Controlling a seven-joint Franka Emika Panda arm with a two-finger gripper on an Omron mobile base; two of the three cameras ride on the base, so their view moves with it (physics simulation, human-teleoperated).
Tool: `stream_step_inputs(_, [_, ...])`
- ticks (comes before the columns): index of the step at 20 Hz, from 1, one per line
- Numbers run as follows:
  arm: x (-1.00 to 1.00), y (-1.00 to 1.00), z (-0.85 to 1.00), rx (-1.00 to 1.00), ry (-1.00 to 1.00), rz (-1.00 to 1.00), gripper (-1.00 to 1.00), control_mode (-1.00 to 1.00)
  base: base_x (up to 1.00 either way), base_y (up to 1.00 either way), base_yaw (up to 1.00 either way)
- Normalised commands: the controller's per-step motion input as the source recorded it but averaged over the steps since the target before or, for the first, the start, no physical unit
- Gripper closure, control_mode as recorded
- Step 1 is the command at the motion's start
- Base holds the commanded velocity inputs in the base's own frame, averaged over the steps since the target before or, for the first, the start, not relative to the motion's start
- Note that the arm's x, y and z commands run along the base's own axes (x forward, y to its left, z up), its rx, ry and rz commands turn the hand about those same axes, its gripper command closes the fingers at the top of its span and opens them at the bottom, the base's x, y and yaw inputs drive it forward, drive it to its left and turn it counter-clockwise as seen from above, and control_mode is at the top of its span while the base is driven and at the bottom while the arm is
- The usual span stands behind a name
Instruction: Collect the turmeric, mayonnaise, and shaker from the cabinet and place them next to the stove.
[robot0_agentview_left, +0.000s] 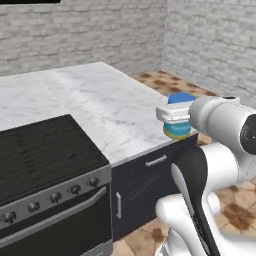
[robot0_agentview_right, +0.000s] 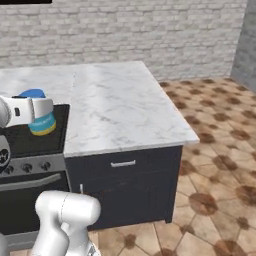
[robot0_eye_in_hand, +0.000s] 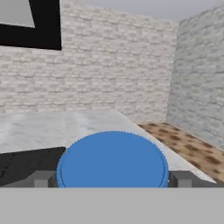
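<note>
Broadly, a white marble counter (robot0_agentview_left: 95, 105) spreads across the middle of both base views, backed by pale brick walls, with a brown tiled floor (robot0_agentview_right: 220, 150) beyond its far end. Set into the counter is the stove (robot0_agentview_left: 45, 165), black on top with cast grates, a silver front panel carrying a row of dark knobs, and an oven handle below. Just beside the stove, under the marble, sit dark drawers (robot0_agentview_right: 125, 185) with silver handles. A black edge of the cabinet (robot0_eye_in_hand: 30, 30) shows in the upper left of the hand view, high against the brick.

The mayonnaise (robot0_agentview_left: 178, 122) is the small item here: a short, wide jar with a round blue lid, a light blue body and a yellow band near its base. It is held up in the air by the gripper (robot0_eye_in_hand: 113, 180), above the stove-and-counter area rather than resting on anything. In the hand view its blue lid fills the space between the two dark fingertips (robot0_eye_in_hand: 43, 179), which sit on either side of it, so the jaws appear closed on the jar, though actual contact is hard to confirm.
</note>
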Motion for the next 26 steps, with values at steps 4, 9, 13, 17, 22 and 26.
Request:
stream_step_inputs(4, [0.00,0.00,0.00,0.00,0.00,0.00,1.00,1.00,-0.03,0.83,0.36])
stream_step_inputs(9, [0.00,0.00,0.00,0.00,0.00,0.00,1.00,1.00,0.12,0.84,0.34])
stream_step_inputs(13, [0.00,0.00,0.00,0.00,0.00,0.00,1.00,1.00,0.22,0.81,0.32])
stream_step_inputs(17, [0.00,0.00,0.00,0.00,0.00,0.00,1.00,1.00,0.45,0.71,0.29])
stream_step_inputs(22, [0.00,0.00,0.00,0.00,0.00,0.00,1.00,1.00,0.63,0.43,0.24])
stream_step_inputs(26, [0.00,0.00,0.00,0.00,0.00,0.00,1.00,1.00,0.78,0.10,0.14])
